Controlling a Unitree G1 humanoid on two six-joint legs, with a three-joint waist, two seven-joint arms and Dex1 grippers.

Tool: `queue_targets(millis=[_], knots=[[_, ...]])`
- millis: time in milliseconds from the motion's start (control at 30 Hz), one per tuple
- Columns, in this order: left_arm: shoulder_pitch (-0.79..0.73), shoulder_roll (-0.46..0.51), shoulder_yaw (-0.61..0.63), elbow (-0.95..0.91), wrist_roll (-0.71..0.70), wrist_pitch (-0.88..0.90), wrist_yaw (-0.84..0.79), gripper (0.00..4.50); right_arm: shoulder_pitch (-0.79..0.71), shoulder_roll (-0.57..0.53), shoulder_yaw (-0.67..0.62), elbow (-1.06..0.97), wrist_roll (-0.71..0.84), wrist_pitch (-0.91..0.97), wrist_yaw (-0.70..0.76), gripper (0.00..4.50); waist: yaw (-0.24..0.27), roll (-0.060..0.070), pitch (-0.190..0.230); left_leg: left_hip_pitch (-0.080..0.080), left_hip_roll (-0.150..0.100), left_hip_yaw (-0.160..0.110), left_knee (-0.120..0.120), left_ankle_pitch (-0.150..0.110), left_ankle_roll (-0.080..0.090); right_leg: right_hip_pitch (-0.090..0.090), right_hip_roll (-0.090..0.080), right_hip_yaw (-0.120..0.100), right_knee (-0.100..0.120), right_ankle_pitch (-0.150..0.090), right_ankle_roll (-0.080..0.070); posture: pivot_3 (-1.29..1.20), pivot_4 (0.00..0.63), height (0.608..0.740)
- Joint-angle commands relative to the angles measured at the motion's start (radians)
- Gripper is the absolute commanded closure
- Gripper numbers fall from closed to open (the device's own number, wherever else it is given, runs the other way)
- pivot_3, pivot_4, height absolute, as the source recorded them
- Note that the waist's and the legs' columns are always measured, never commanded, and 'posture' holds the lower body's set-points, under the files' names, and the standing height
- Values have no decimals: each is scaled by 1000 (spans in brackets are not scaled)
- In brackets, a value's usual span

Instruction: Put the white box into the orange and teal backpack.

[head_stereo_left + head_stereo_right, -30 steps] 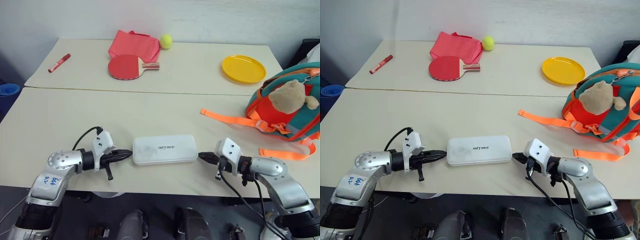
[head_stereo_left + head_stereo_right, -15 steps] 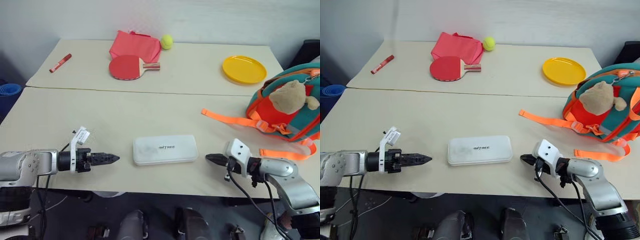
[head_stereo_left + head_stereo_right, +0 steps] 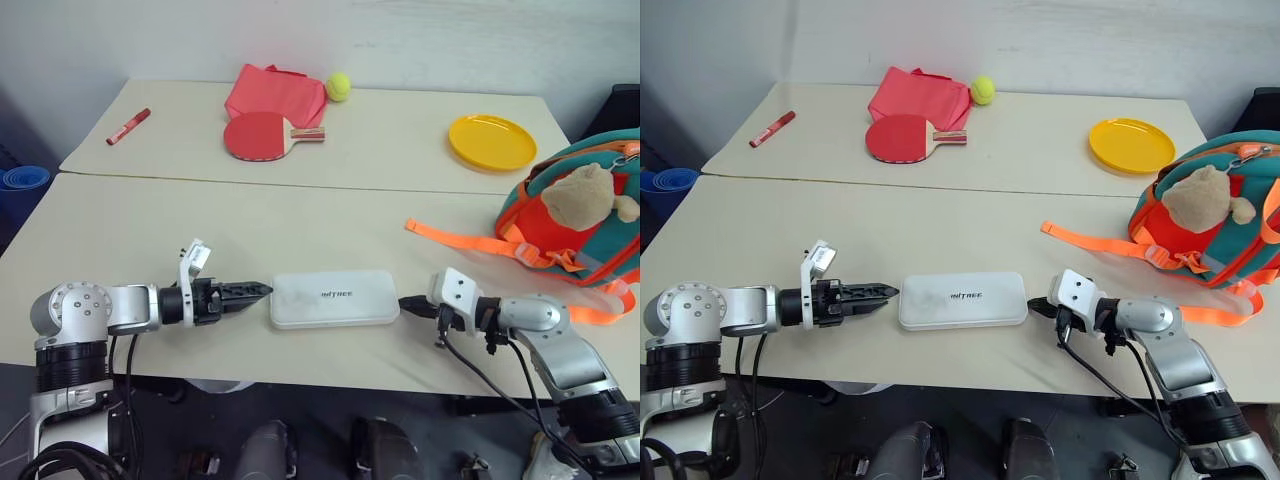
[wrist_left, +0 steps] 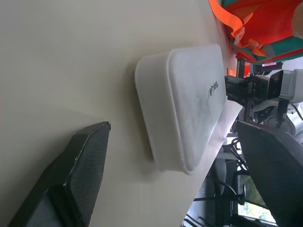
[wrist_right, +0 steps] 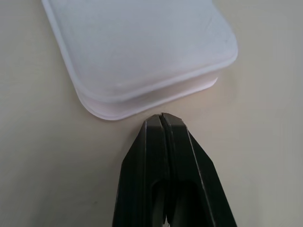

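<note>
From the head views, the white box [image 3: 334, 298] is being flanked flat on the near table [image 3: 300, 225] by both grippers, well apart from the orange and teal backpack [image 3: 575, 225] at the right edge. In the left wrist view, the left gripper [image 4: 177, 182] is being held spread before the box's end. In the right wrist view, the right gripper [image 5: 162, 118] is being kept pressed together just beside the box's rim.

We read this as a lab or test room set up for robot trials. Two plain beige tables [image 3: 400, 160] are pushed together against a bare white wall [image 3: 400, 40]. Unrelated props lie scattered on them: a marker [image 3: 129, 126], a table tennis paddle [image 3: 258, 134], a tennis ball [image 3: 338, 86], a yellow plate [image 3: 490, 142].
</note>
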Motion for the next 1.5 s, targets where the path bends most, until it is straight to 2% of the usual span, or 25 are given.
queue_targets(millis=[33,267,367,500,667,733,833,933,1033,1100,1233,1300,1400,1500], knots=[[6,-37,-65,67,-87,24,131,92,-12,20,33,8,-10,-11,19,4500,2,0,0,4,0,0,-1,-2,-3,4,0,0,-1,0,0,0,150,740],[-32,-128,-38,158,-305,24,341,92,-26,54,41,-19,3,-2,12,4500,8,0,0,6,0,0,-2,-3,-4,5,0,1,-1,0,0,0,150,740],[-38,-140,-49,168,-379,24,396,661,-12,64,38,-39,7,0,12,4500,9,0,0,5,0,0,-1,-3,-4,5,0,1,-1,0,0,0,150,740],[-48,-149,-41,174,-421,24,451,1966,18,49,23,-48,1,-3,6,4500,7,0,0,4,0,0,-1,-2,-3,4,1,1,-1,0,0,0,150,740],[-62,-135,-74,166,-489,24,434,3091,90,17,-27,-95,24,9,3,4500,11,-1,0,4,0,0,-1,-3,-5,4,1,0,-2,0,0,0,150,740],[-66,-132,-75,148,-492,21,409,3182,127,4,-53,-117,36,16,-1,4500,11,-1,0,4,0,0,-1,-3,-5,4,1,1,-2,0,0,0,150,740],[-67,-134,-45,74,-472,-43,325,3182,237,7,-169,-215,135,98,-45,4500,11,-1,0,3,0,0,-2,-3,-5,3,1,0,-3,0,0,0,150,740],[-38,-103,-51,-61,-384,-128,156,3182,363,27,-284,-331,230,150,-87,3923,11,-1,0,0,0,0,-2,-3,-5,1,2,0,-3,0,0,0,150,740],[32,-43,-123,-236,-171,-397,-211,3182,524,74,-421,-437,277,158,-166,2925,7,-1,0,0,1,1,-3,-4,-7,0,2,1,-5,0,0,0,150,740],[79,-8,-176,-288,-28,-594,-432,3182,631,125,-525,-477,290,124,-212,2247,8,-1,0,1,2,2,-5,-5,-10,0,5,1,-6,-1,-1,0,150,740],[121,40,-256,-306,134,-798,-689,3182,751,219,-725,-487,376,88,-276,861,10,0,0,1,2,3,-8,-5,-11,-1,5,2,-8,-1,-2,0,150,740],[137,38,-276,-308,200,-892,-751,3182,792,240,-841,-456,421,69,-285,147,11,1,1,2,2,4,-11,-6,-11,-1,4,3,-9,-1,-2,0,150,740],[144,14,-272,-287,240,-953,-778,3182,806,200,-965,-368,464,55,-255,40,10,1,1,2,2,4,-15,-6,-9,-2,4,4,-12,-1,-2,0,150,740],[148,28,-294,-264,290,-985,-832,3182,756,101,-1016,-250,484,64,-203,40,-1,2,1,2,2,4,-17,-5,-7,-2,4,4,-14,-1,-2,0,150,740]])
